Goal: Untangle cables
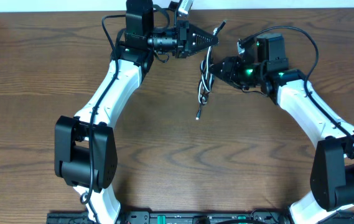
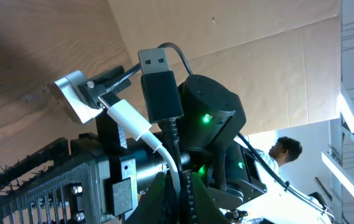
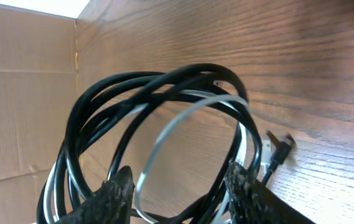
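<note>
The cables (image 1: 204, 79), one black and one white, hang twisted together between my two grippers, and a loose plug end (image 1: 197, 116) hangs above the table. My left gripper (image 1: 213, 38) points right and is shut on both cords just below their plugs. In the left wrist view the black plug (image 2: 158, 81) and the white plug (image 2: 127, 118) stick up out of the left gripper (image 2: 178, 182). My right gripper (image 1: 214, 67) faces left into the bundle. In the right wrist view the right gripper (image 3: 180, 180) has its jaws apart, with black loops (image 3: 158, 84) and a white loop (image 3: 183, 115) passing across the gap unpinched.
The wooden table (image 1: 164, 155) stretches toward the front. A cardboard wall (image 3: 21, 93) stands along the table's left edge. A person (image 2: 285, 149) is visible in the background of the left wrist view. A small black plug (image 3: 279, 152) hangs above the wood.
</note>
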